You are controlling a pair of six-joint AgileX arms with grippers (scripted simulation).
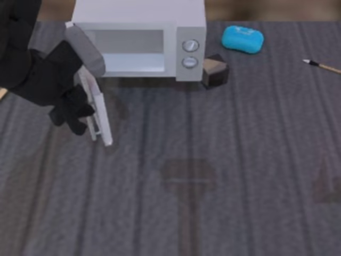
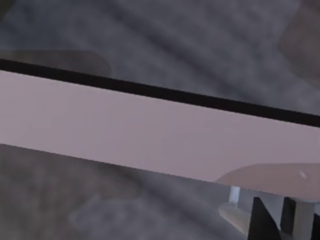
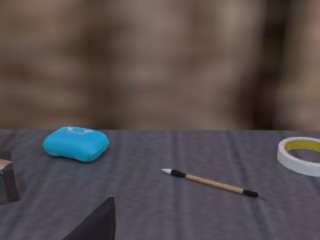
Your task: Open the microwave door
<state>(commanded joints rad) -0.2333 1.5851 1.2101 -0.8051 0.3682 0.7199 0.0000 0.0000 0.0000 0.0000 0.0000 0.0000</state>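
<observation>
Microwave door swung wide, my left tool at its handle side.

The boxy light-grey microwave (image 1: 139, 37) with two round silver knobs sits at the desk's (image 1: 213, 160) far edge, left of centre; its cavity shows nothing inside. The flat light-grey microwave door (image 1: 98, 109) stands open, pointing out toward the near side of the desk. My left tool (image 1: 74, 112) is against the door's outer face; I cannot tell how wide it is. I read no writing or labels anywhere. Right of the microwave are a small dark cube (image 1: 214, 70), a rounded blue soap-like block (image 1: 242, 39) and a thin wooden brush (image 1: 322, 66). The right wrist view adds a white tape roll (image 3: 300, 155); only a dark tip of my right tool (image 3: 97, 222) shows.
</observation>
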